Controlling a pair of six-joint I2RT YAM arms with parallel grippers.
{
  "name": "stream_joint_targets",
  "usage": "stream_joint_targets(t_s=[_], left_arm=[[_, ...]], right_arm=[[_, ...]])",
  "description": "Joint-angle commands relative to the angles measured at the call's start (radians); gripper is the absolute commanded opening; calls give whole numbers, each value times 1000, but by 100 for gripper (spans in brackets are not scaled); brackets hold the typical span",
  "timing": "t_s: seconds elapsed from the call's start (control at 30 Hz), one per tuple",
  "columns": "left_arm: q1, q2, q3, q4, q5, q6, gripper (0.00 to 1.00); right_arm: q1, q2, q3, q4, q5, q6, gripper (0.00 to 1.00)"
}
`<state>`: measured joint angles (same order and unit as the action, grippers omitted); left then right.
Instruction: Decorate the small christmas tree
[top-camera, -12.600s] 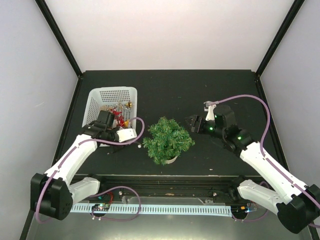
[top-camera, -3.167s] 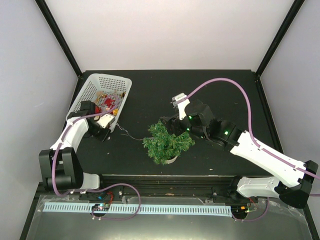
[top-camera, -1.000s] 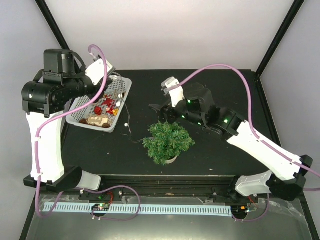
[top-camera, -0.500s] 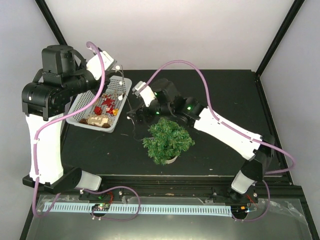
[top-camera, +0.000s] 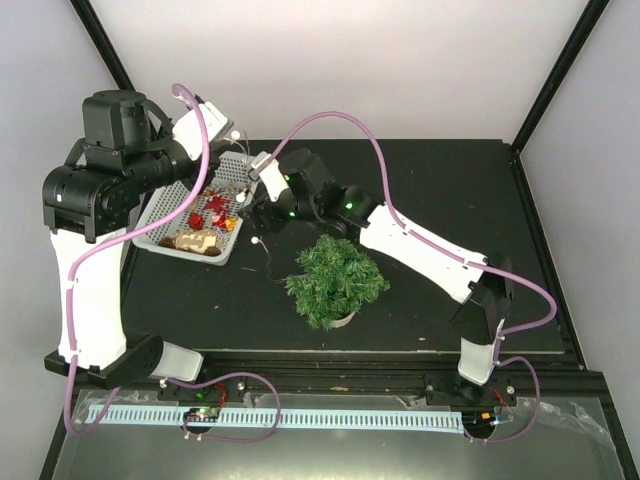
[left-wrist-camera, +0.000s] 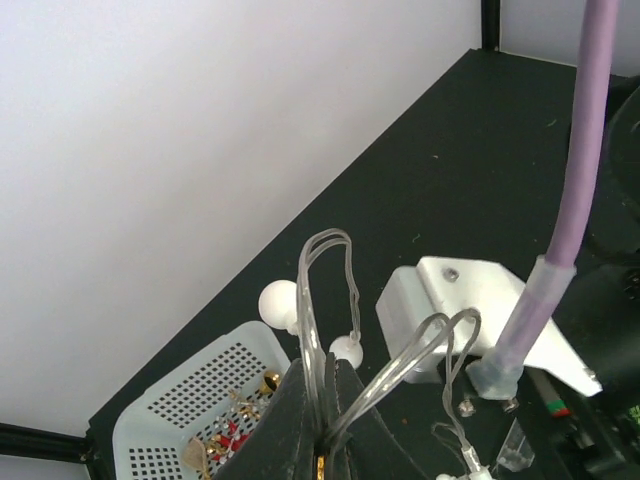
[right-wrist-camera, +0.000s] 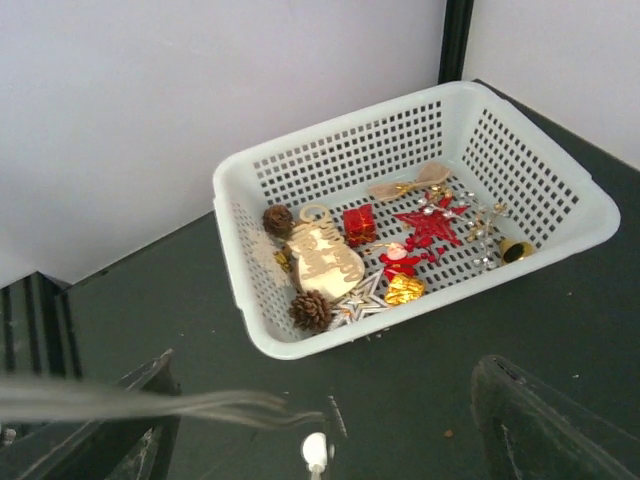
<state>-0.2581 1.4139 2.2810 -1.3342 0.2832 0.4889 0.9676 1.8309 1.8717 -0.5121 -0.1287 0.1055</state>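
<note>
The small christmas tree (top-camera: 337, 280), bushy dark green in a cream pot, stands at the table's front middle. My left gripper (top-camera: 228, 137) is raised high above the white basket (top-camera: 233, 245). It is shut on a clear string of lights (left-wrist-camera: 322, 300) with white bulbs (left-wrist-camera: 278, 301). The string hangs down to the table left of the tree (top-camera: 262, 250). My right gripper (top-camera: 254, 207) reaches left, beside the basket and well above the table. It is open (right-wrist-camera: 335, 440), with strands of the string (right-wrist-camera: 200, 405) and one bulb (right-wrist-camera: 315, 450) between its fingers.
The basket (right-wrist-camera: 250, 330) holds several ornaments: pine cones (right-wrist-camera: 311, 311), a red star (right-wrist-camera: 428, 222), a wooden tag (right-wrist-camera: 325, 255), a gold bell (right-wrist-camera: 516, 249). The right arm's purple cable (top-camera: 330, 125) arcs over the table. Black frame posts stand at the back corners.
My right arm swung left from above the tree to the hanging string by the basket. My left arm stayed raised, holding the string.
</note>
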Motion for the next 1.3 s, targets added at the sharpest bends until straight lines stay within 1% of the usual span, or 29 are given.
stream_joint_targets(t_s=[0.0,0.03,0.1,0.17,0.2,0.23,0.33,0.47,0.63,0.9,1.03,1.1,1.17,1.27], left_arm=[[-8,-19,13,8,-12,-16,2],[-9,-22,7,10,-14,-15,2],[-8,-27,-11,22,-21,-15,2],[-8,-27,-28,31,-32,-14,1],[-7,-28,-40,38,-39,-14,2],[-7,-29,-54,45,-45,-13,2],[-7,-42,-121,90,-60,-10,2],[-7,-47,-209,145,-94,-16,2],[-7,-59,-357,239,-133,-50,2],[-9,-76,-541,312,-44,-92,2],[-9,-116,-659,374,25,-93,3],[-9,-127,-714,407,55,-96,4],[-9,-149,-763,446,54,-101,6],[-9,-159,-805,479,50,-111,12]], right_arm=[[-15,23,24,56,46,28,71],[-18,22,21,65,43,33,62],[-21,16,13,81,31,38,41],[-23,3,5,84,49,45,16],[-23,-8,-2,84,60,46,7],[-24,-24,-12,86,65,47,2],[-26,-83,-68,117,79,38,1],[-31,-152,-114,104,112,20,1],[-46,-228,-163,89,153,13,1],[-65,-232,-143,87,203,30,1],[-72,-220,-132,112,234,58,1],[-73,-219,-129,127,256,73,1],[-76,-221,-127,144,281,85,1],[-85,-232,-132,177,300,100,1]])
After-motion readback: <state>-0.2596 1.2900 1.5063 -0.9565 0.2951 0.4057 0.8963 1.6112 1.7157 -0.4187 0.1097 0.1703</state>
